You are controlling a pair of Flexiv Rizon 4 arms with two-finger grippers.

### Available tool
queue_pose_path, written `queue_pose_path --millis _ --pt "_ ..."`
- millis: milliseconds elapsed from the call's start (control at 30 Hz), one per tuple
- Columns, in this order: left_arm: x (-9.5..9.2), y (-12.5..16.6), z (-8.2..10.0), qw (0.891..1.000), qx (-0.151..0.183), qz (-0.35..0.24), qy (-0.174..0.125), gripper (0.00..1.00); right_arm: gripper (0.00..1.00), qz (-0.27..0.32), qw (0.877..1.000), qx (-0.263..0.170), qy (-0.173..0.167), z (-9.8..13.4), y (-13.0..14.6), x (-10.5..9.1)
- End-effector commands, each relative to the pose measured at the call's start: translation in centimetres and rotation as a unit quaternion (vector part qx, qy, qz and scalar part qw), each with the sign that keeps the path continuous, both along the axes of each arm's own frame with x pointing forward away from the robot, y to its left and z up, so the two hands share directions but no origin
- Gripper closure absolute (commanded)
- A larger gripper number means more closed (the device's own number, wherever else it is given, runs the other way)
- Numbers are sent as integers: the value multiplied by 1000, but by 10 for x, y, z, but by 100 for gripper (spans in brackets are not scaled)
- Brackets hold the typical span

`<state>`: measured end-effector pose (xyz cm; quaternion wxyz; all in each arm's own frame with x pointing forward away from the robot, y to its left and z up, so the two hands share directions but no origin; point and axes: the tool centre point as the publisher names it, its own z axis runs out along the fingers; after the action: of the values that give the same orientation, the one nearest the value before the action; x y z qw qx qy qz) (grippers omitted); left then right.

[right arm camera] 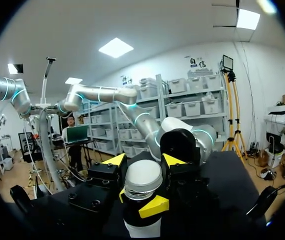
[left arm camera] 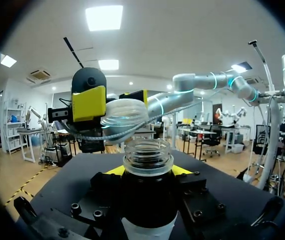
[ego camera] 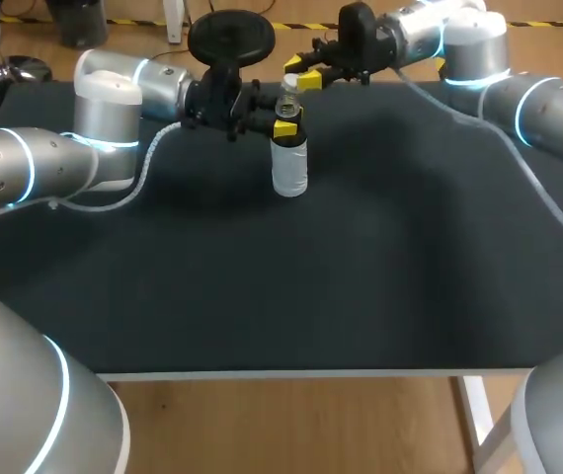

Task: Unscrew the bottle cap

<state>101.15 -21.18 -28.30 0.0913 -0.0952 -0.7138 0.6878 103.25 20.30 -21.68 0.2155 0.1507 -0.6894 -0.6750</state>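
A clear bottle (ego camera: pixel 289 168) with a white label stands upright at the back middle of the black table. My left gripper (ego camera: pixel 283 126) is shut on its upper part from the left side. In the left wrist view the bottle's mouth (left arm camera: pixel 147 155) is uncovered between my left gripper's (left arm camera: pixel 147 172) yellow tips. The white cap (ego camera: pixel 288 87) hangs just above the mouth, apart from it, with my right gripper (ego camera: pixel 299 81) shut on it. The right wrist view shows the cap (right arm camera: pixel 142 179) between my right gripper's (right arm camera: pixel 143 162) yellow tips, with the bottle (right arm camera: pixel 141 229) below it.
The black table top (ego camera: pixel 361 276) stretches wide in front of the bottle to its front edge (ego camera: pixel 281 373). A pale cable (ego camera: pixel 133 188) from the left arm lies on the table; another cable (ego camera: pixel 519 168) trails along the right arm.
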Motion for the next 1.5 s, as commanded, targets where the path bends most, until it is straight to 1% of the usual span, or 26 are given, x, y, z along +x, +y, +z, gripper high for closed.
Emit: queue_pose_path --millis 33,133,200,233,333,433,567,700,800,833,867,900,933,967,1000,1033,1067,1100,1200,1500 --pt "0 0 1 1000 1 1 0 100 100 105 994 6 -2 3 -18 11" --pt "0 0 1 1000 1 1 0 100 100 66 998 -1 -2 4 -34 12" --pt "0 0 1 1000 1 1 0 100 100 30 999 -20 -6 2 -45 13" --pt "0 0 1 1000 1 1 0 100 100 15 1000 -22 -7 1 -51 14" --pt "0 0 1 1000 1 1 0 100 100 -29 998 -48 -2 -6 -69 12" --pt "0 0 1 1000 1 1 0 100 100 -33 997 -60 19 -15 -80 1" --pt "0 0 1 1000 1 1 0 100 100 -51 995 -81 36 -27 -87 -9" --pt "0 0 1 1000 1 1 0 100 100 -63 992 -99 45 -36 -90 -13" --pt "0 0 1 1000 1 1 0 100 100 -73 991 -99 47 -39 -91 -14" --pt "0 0 1 1000 1 1 0 100 98 -79 991 -98 47 -40 -90 -15" --pt "0 0 1 1000 1 1 0 100 76 -83 991 -98 47 -40 -90 -15" --pt "0 0 1 1000 1 1 0 100 9 -89 990 -97 47 -41 -90 -16" --pt "0 0 1 1000 1 1 0 100 0 -96 990 -94 47 -41 -90 -16" --pt "0 0 1 1000 1 1 0 100 0 -107 989 -92 44 -41 -90 -17" --pt "0 0 1 1000 1 1 0 85 0 -117 989 -85 45 -41 -91 -16" --pt "0 0 1 1000 1 1 0 42 0 -116 989 -75 43 -40 -92 -16" --pt "0 0 1 1000 1 1 0 7 0 -123 989 -66 46 -40 -92 -17" --pt "0 0 1 1000 1 1 0 0 0 -134 988 -55 47 -39 -94 -16" --pt "0 0 1 1000 1 1 0 0 0 -145 987 -42 50 -38 -95 -17" --pt "0 0 1 1000 1 1 0 0 0 -145 987 -42 50 -38 -95 -17"
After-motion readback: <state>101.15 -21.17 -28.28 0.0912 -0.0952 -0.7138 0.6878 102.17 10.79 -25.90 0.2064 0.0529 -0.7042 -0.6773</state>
